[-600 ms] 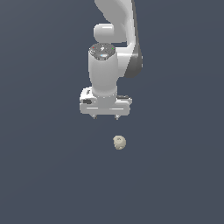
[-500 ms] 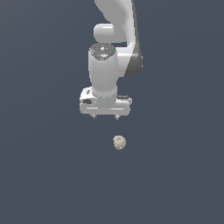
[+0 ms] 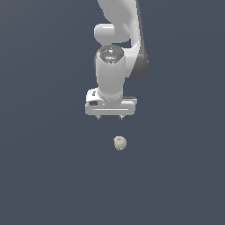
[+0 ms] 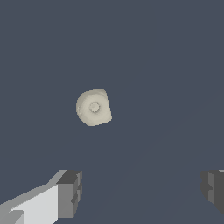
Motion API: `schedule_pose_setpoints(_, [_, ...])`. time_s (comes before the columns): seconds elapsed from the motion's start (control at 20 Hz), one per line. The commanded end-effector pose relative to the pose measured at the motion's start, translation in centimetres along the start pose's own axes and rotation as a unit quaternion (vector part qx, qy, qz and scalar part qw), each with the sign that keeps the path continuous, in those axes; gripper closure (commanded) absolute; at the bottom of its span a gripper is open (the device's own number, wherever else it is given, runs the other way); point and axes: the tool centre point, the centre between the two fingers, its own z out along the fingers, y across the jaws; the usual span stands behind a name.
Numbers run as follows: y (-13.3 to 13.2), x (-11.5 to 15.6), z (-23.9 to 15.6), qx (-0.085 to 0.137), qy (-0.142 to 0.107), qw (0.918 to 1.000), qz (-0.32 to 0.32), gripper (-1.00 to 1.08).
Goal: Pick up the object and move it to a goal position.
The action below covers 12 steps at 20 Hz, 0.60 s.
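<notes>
The object is a small cream-beige ball (image 3: 119,143) with a pitted surface, lying on the dark grey floor. It also shows in the wrist view (image 4: 93,107), with a round dimple facing the camera. My white gripper (image 3: 110,117) hangs above it and slightly to the exterior view's left, pointing down. The jaws stand wide apart and hold nothing. In the wrist view both dark fingertips (image 4: 70,193) show, and the ball lies beyond the gap between them, apart from both.
A plain dark grey surface (image 3: 44,176) fills both views. No goal marker shows.
The arm has shifted a little to the exterior view's right, and the ball has not moved; the gripper has stayed open above the ball.
</notes>
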Motion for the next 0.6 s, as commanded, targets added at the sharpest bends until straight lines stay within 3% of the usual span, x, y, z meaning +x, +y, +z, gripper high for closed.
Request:
schedule_pose_setpoints(0.0, [0.0, 0.0, 0.0, 0.000, -0.001, 1.0000, 0.000, -0.92])
schedule_pose_setpoints(0.55, [-1.5, 1.8, 2.5, 0.001, -0.001, 0.9994, -0.034, -0.92])
